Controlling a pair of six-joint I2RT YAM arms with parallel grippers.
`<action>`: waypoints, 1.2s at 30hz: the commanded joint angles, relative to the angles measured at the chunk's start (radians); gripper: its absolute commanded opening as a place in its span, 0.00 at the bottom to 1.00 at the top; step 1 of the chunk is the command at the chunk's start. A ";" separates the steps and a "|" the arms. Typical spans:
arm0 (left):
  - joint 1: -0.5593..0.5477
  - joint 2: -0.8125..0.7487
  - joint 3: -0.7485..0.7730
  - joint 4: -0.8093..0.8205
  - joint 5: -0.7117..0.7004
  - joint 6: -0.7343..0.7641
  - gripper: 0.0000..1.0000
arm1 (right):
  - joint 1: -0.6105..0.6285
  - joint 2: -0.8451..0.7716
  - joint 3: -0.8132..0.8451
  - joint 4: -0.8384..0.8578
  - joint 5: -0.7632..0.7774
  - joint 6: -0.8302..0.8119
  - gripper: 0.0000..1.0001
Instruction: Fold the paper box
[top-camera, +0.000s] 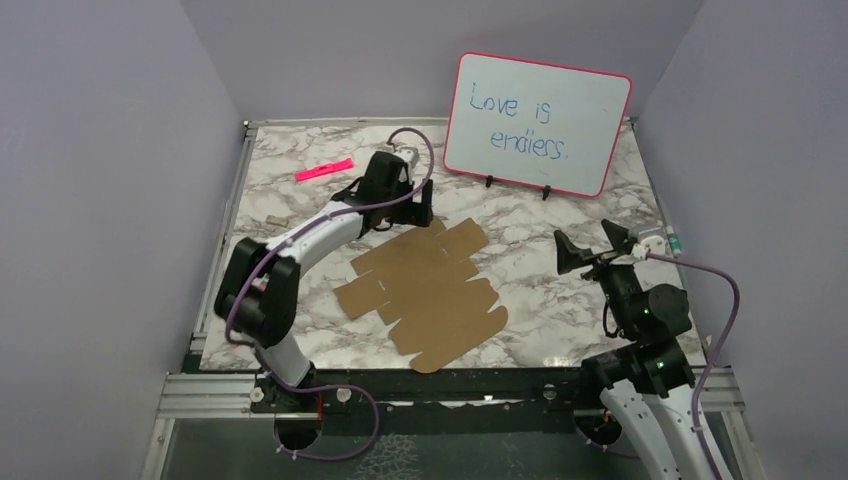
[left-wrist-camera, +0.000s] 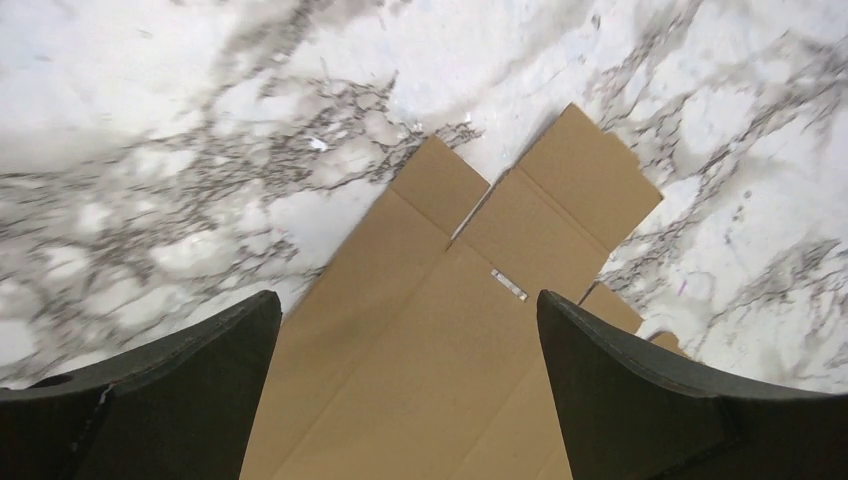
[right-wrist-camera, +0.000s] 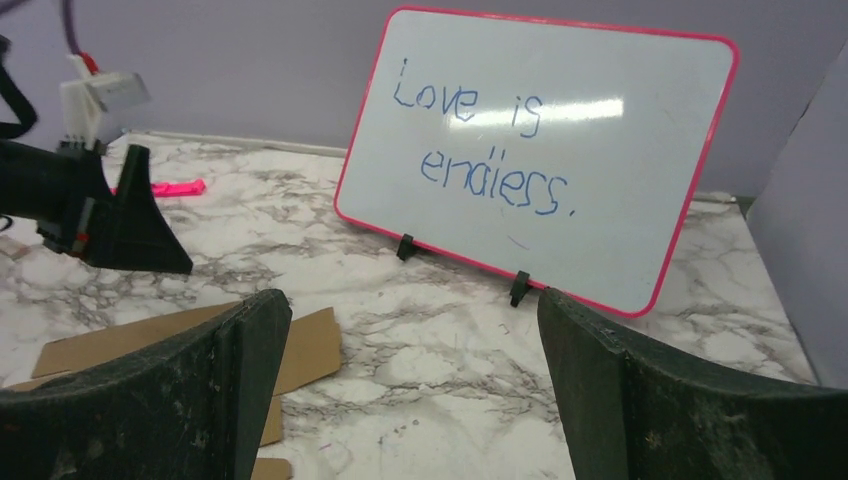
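Observation:
The paper box (top-camera: 430, 290) lies flat as a notched brown cardboard sheet in the middle of the marble table. My left gripper (top-camera: 410, 203) is open and empty, just above the sheet's far edge. In the left wrist view the sheet (left-wrist-camera: 450, 330) fills the gap between the two dark fingers, its far flaps pointing away. My right gripper (top-camera: 592, 247) is open and empty, raised to the right of the sheet. In the right wrist view a corner of the sheet (right-wrist-camera: 300, 350) shows at the left, behind the left finger.
A pink-rimmed whiteboard (top-camera: 537, 123) reading "Love is endless." stands at the back right on small black feet. A slim pink marker (top-camera: 324, 169) lies at the back left. Purple walls enclose the table (top-camera: 560, 300) on three sides.

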 joint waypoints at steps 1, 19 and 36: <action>0.020 -0.227 -0.107 -0.050 -0.133 -0.058 0.99 | 0.005 0.140 0.103 -0.087 -0.027 0.113 1.00; 0.188 -0.642 -0.554 -0.208 -0.178 -0.278 0.99 | 0.005 0.735 0.140 0.097 -0.356 0.427 0.99; 0.194 -0.711 -0.621 -0.185 -0.165 -0.314 0.99 | -0.033 1.417 0.336 0.342 -0.588 0.447 0.72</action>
